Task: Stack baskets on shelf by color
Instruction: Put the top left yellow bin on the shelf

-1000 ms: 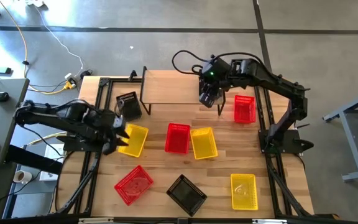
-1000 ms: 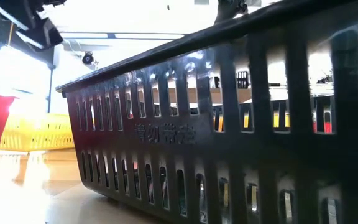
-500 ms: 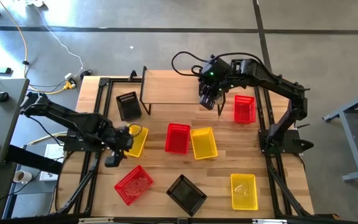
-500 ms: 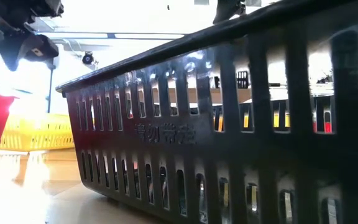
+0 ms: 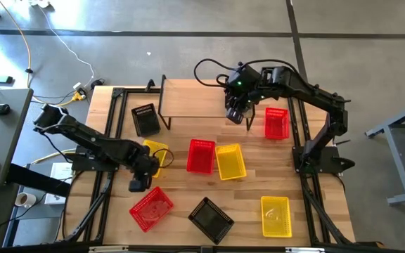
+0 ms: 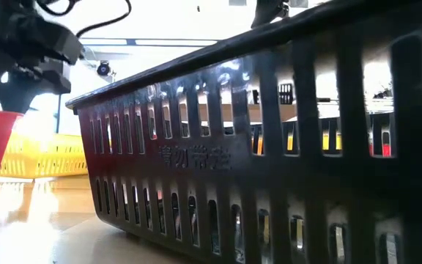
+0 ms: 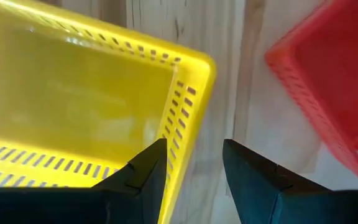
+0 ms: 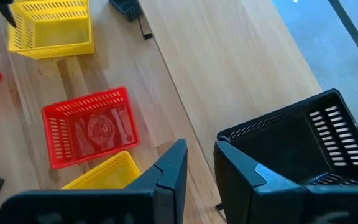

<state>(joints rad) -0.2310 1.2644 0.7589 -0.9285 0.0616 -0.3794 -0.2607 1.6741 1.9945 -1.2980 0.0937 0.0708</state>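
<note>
My left gripper [image 5: 140, 176] [image 7: 192, 167] is open at the yellow basket [image 5: 156, 153] [image 7: 73, 99] near the table's left side. One finger stands inside the basket's wall and one outside, near a corner; whether they touch it, I cannot tell. My right gripper [image 5: 236, 111] [image 8: 199, 165] is open over the right end of the shelf [image 5: 195, 98] [image 8: 229, 62]. A black basket [image 8: 291, 149] rests on the plank beside one finger.
On the table lie a black basket [image 5: 145, 119] left of the shelf, a red [image 5: 201, 155] and a yellow [image 5: 230, 161] in the middle, and a red [image 5: 278, 123] right of the shelf. Near the front edge are a red [image 5: 150, 208], a black [image 5: 211, 219] [image 6: 233, 183] and a yellow [image 5: 275, 215].
My left gripper has swung from the yellow basket's left side toward the table's near edge, and now stands at the basket's near wall. The right arm has kept still.
</note>
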